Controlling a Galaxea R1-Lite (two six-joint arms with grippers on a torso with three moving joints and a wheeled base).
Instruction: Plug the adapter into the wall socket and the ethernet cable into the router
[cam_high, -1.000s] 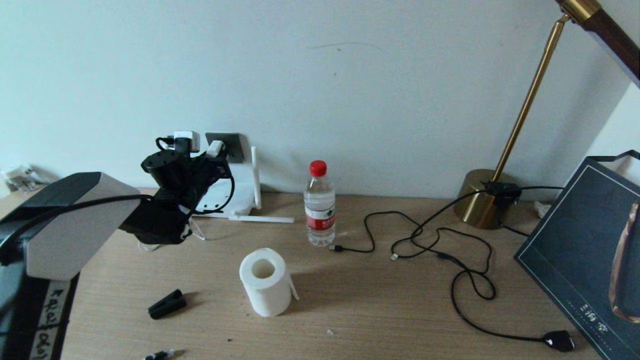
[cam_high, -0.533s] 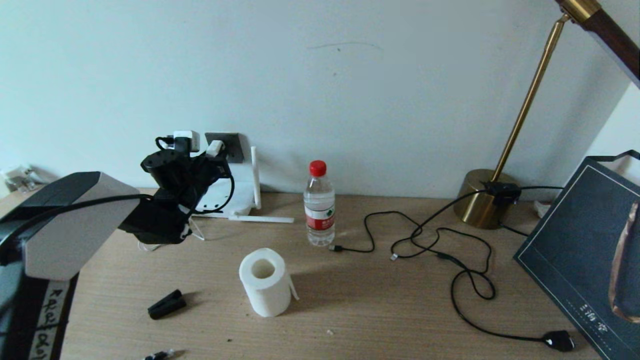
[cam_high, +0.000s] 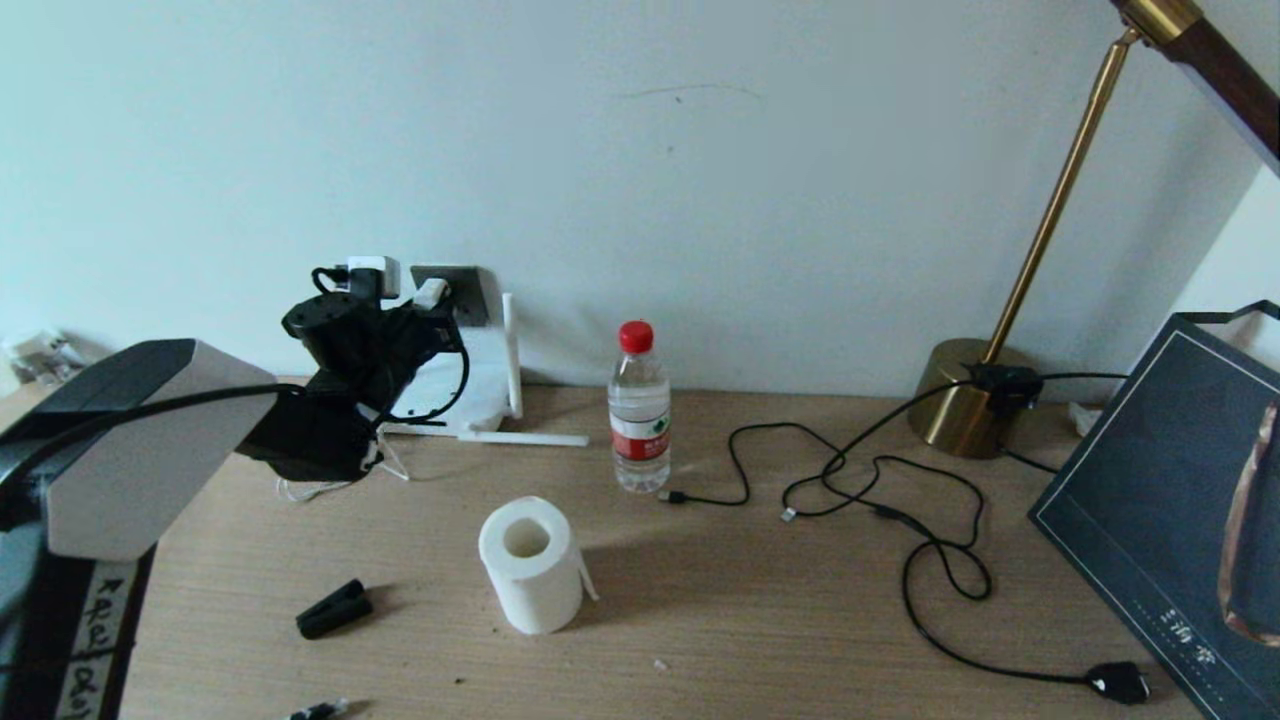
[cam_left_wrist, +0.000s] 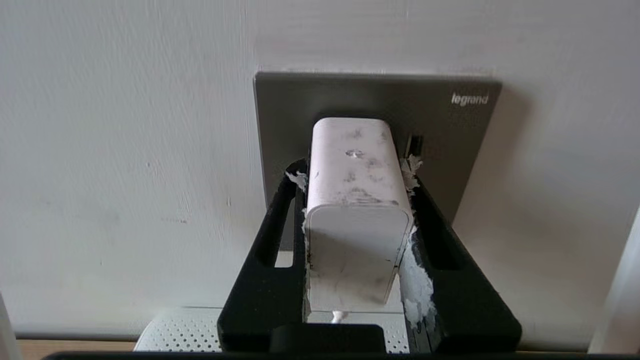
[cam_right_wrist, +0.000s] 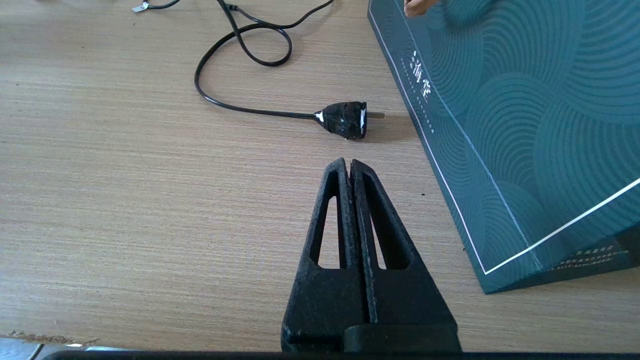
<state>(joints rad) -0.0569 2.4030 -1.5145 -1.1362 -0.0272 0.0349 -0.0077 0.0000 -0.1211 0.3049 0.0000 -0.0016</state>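
My left gripper is shut on the white adapter, one black finger on each side. The adapter's front end is against the dark grey wall socket; its pins are hidden. In the head view the adapter sits at the socket on the far left wall, above the white router and its stick antennas. The adapter's thin white cord trails under the arm. A short black cable end with a pale tip, possibly the ethernet cable, lies at the table's front edge. My right gripper hangs shut and empty over the table.
A water bottle, a paper roll and a black clip stand mid-table. Thin black USB cables loop to the right. A black lamp plug lies just ahead of my right gripper. A brass lamp and teal box are at right.
My left gripper has edged slightly up and toward the wall with the adapter in it. More of the white cord shows on the table below the arm.
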